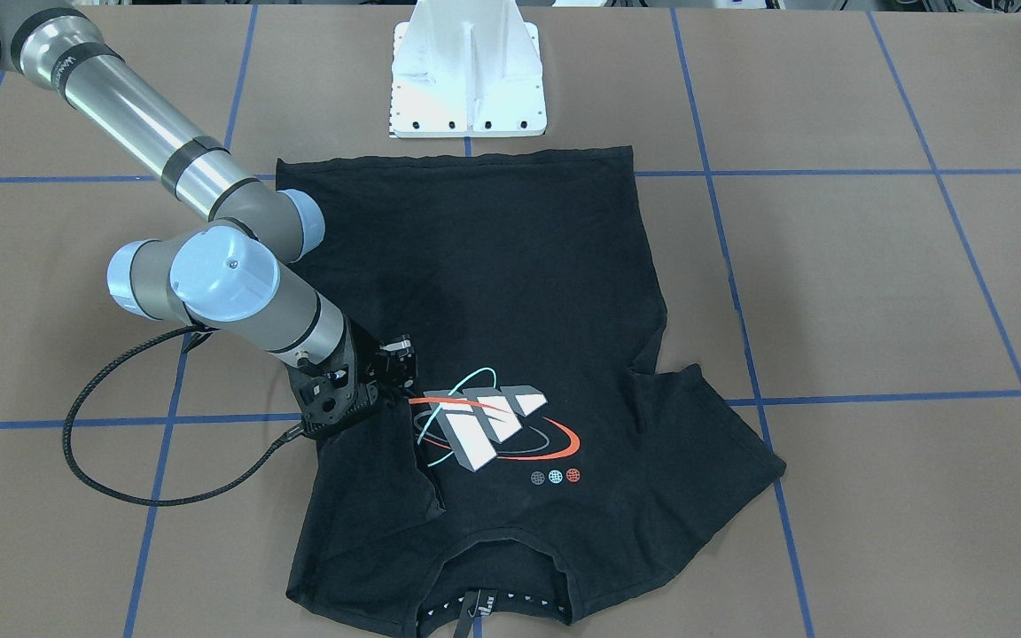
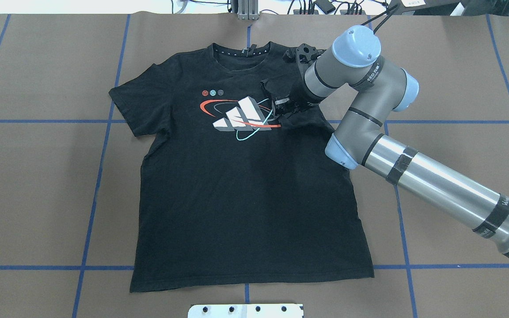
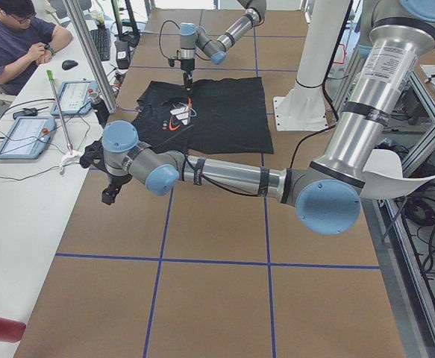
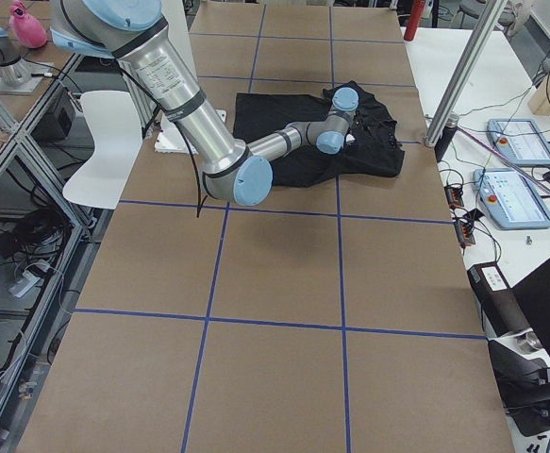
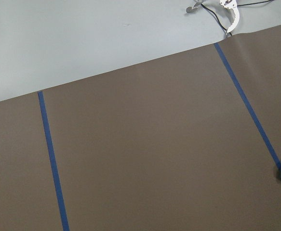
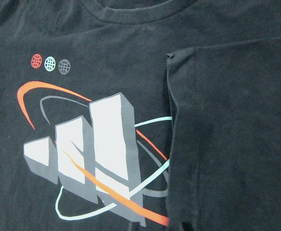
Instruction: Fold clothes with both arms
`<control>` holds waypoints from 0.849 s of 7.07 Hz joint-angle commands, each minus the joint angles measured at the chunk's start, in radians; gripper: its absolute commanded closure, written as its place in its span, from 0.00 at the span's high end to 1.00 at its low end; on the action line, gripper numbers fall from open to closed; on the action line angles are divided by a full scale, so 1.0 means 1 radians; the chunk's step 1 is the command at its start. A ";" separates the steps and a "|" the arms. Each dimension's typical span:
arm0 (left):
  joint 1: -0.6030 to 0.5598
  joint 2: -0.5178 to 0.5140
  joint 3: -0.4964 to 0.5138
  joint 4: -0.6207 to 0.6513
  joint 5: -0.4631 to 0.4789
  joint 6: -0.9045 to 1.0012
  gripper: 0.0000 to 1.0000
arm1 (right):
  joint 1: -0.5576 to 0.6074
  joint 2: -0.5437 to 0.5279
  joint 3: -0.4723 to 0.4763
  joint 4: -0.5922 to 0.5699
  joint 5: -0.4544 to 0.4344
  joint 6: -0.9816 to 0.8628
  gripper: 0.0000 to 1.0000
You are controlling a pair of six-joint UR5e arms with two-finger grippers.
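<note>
Right gripper (image 1: pixel 391 372) low over the T-shirt (image 2: pixel 245 198), at the chest on the robot's right side, just beside the logo (image 6: pixel 92 159). Its fingers are dark against dark cloth, slightly apart and opening. Directly beneath it the right sleeve (image 6: pixel 232 134) lies folded inward over the chest, its edge overlapping the logo's outer rings. The rest of the shirt lies flat, print up, on the tabletop (image 2: pixel 457 176), collar away from the robot, and the left sleeve (image 2: pixel 126 104) is spread out unfolded. Left gripper (image 3: pixel 110 192) hangs well apart from the shirt, near the tabletop edge farthest from the robot; its opening cannot be judged from this side view.

Likely hazards:
- If cloth is caught in the right gripper, a rise would drag the sleeve open or lift the chest layer with it.
- The folded edge runs slightly askew, so later folds may inherit a crooked line.
- The gripper sits close to the fabric, and a sideways sweep could rumple it.
- With the left arm so distant, a fold made one-handed may skew the shirt.
</note>
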 commanded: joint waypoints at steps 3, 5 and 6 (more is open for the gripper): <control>0.002 -0.002 0.005 0.000 0.000 -0.006 1.00 | 0.054 0.002 0.022 -0.012 0.010 0.000 1.00; 0.094 -0.025 0.063 -0.172 0.000 -0.218 1.00 | 0.146 0.008 0.020 -0.051 0.071 0.000 1.00; 0.144 -0.047 0.133 -0.337 0.003 -0.356 1.00 | 0.168 0.010 0.023 -0.052 0.079 0.017 1.00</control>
